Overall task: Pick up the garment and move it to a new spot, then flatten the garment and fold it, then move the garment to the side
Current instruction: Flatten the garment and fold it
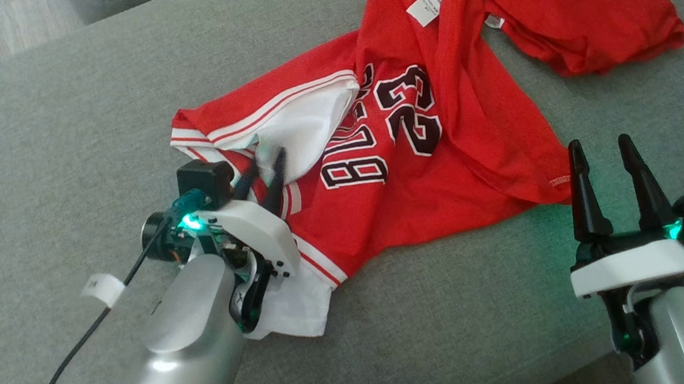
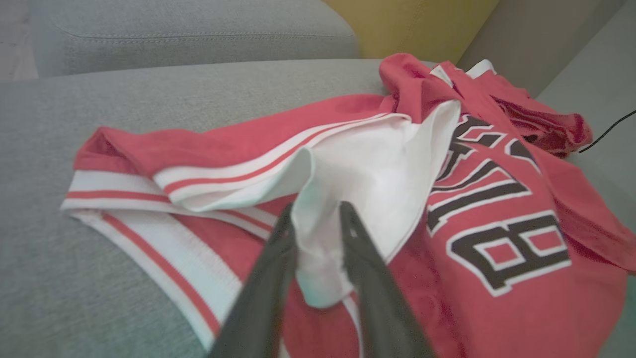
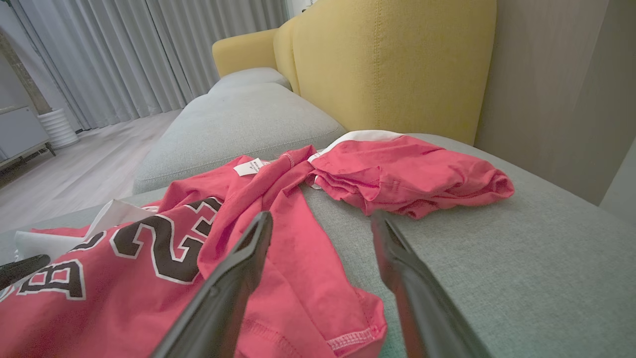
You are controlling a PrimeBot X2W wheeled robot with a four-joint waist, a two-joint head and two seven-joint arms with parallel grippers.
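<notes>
Head view: the red garment (image 1: 440,162) lies crumpled across a grey sofa cushion (image 1: 55,120), the left gripper (image 1: 266,168) at its striped near edge and the right gripper (image 1: 605,151) open and empty just beside the hem corner; a one-sided lift from here could twist the heap further. Black figures read "23" beside the letters "BUL", the rest lost in a crease; print on the white tag (image 1: 426,6) is too small to read. Left wrist view: the fingers (image 2: 278,258) pinch only a thin white fold (image 2: 377,169), a hold that may slip, or raise one layer while the bulk drags. Right wrist view: the jaws stand wide over the hem; the bunched red piece near the yellow backrest (image 3: 397,64) is a separate garment.
</notes>
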